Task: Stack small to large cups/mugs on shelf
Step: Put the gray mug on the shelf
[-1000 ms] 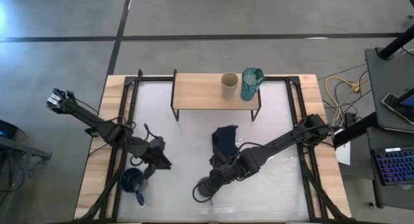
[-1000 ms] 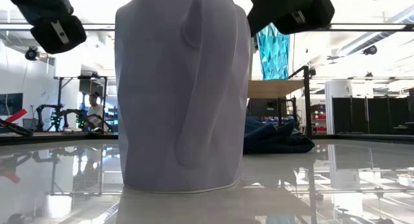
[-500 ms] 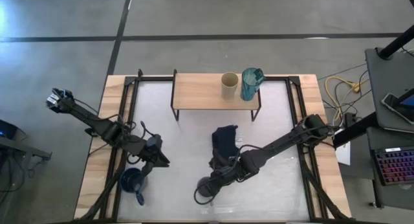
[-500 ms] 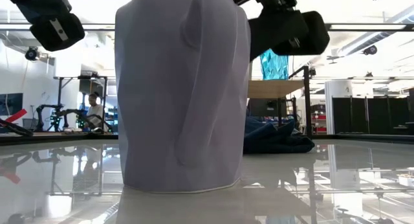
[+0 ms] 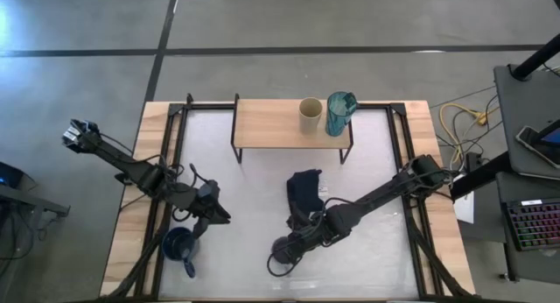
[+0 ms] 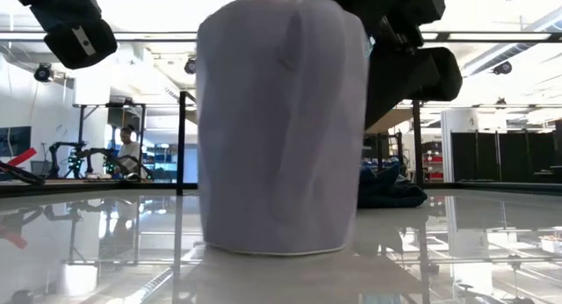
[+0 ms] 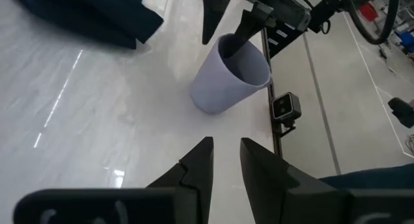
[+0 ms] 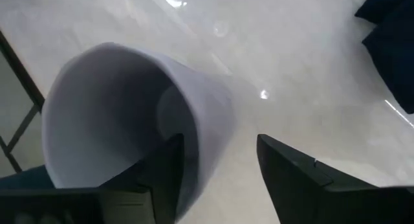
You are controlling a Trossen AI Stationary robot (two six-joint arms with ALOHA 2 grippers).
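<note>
Lavender mug stands upright near the table's front edge, and I have the right gripper at its rim, jaws spread, one finger inside and one outside the wall, not clamped. Behind it lies the navy cloth. My left gripper hangs beside the dark blue mug, jaws narrowly parted, holding nothing. On the shelf stand the beige cup and teal mug.

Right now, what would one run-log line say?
right gripper: open, straddling grey-lavender mug rim | left gripper: waiting above table | beige cup, teal mug: on shelf
</note>
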